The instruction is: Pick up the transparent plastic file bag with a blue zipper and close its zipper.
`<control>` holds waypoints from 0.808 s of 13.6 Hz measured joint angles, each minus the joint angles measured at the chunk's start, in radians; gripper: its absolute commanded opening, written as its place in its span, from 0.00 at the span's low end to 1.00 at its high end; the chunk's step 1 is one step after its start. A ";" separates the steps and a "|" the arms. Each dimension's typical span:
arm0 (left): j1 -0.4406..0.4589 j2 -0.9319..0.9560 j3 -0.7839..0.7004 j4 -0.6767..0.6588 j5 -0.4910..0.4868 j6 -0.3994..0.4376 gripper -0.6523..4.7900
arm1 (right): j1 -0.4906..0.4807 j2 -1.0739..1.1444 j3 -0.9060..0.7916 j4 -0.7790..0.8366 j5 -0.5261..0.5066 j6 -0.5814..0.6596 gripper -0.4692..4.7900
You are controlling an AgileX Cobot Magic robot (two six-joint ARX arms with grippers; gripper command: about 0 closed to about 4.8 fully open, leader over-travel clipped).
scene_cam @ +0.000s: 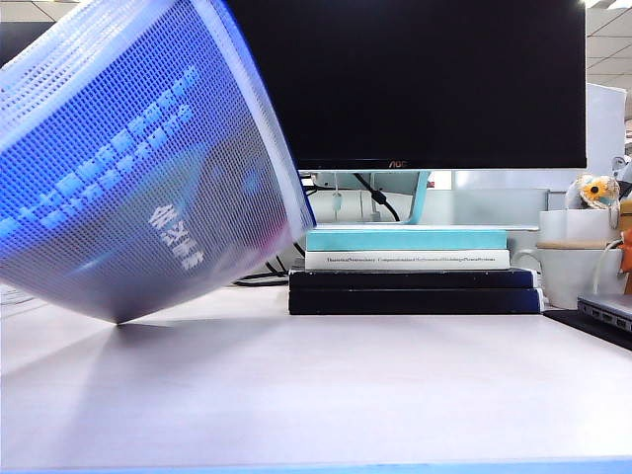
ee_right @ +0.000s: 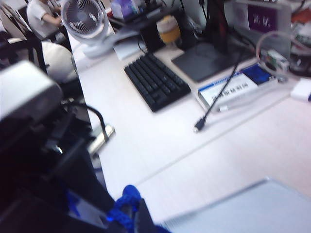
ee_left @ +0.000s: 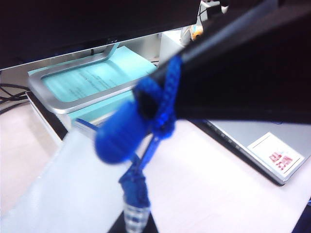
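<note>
The file bag, a translucent whitish-blue gridded pouch with white print, hangs lifted at the left of the exterior view. Its lowest corner touches the desk, and the blue zipper runs down its right edge. No gripper shows in that view. In the left wrist view, my left gripper is shut on the zipper's end tab. The blue cord loop stretches away from it to a dark arm. In the right wrist view, my right gripper is shut on the blue cord loop, with the bag beside it.
A black monitor stands behind a stack of books. A white mug and a laptop edge sit at the right. The right wrist view shows a keyboard, a fan and a loose cable.
</note>
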 measured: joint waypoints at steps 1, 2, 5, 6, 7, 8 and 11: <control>0.000 0.000 0.000 0.002 0.001 0.023 0.11 | 0.000 -0.001 0.000 -0.060 0.024 -0.060 0.09; 0.000 0.000 0.000 0.009 0.017 0.030 0.11 | 0.000 -0.001 0.000 -0.080 0.054 -0.088 0.09; 0.000 0.000 0.000 0.029 0.090 0.045 0.11 | -0.011 -0.001 0.001 -0.121 0.146 -0.162 0.09; 0.000 0.000 0.000 0.033 0.119 0.045 0.11 | -0.019 0.000 0.001 -0.128 0.163 -0.180 0.09; 0.000 -0.002 0.000 0.034 0.128 0.045 0.11 | -0.024 0.003 0.001 -0.132 0.179 -0.192 0.09; 0.000 -0.008 0.000 0.034 0.127 0.045 0.11 | -0.040 0.016 0.002 -0.150 0.183 -0.201 0.09; 0.001 -0.043 -0.003 0.005 0.074 0.095 0.11 | -0.071 0.035 0.002 -0.186 0.156 -0.228 0.09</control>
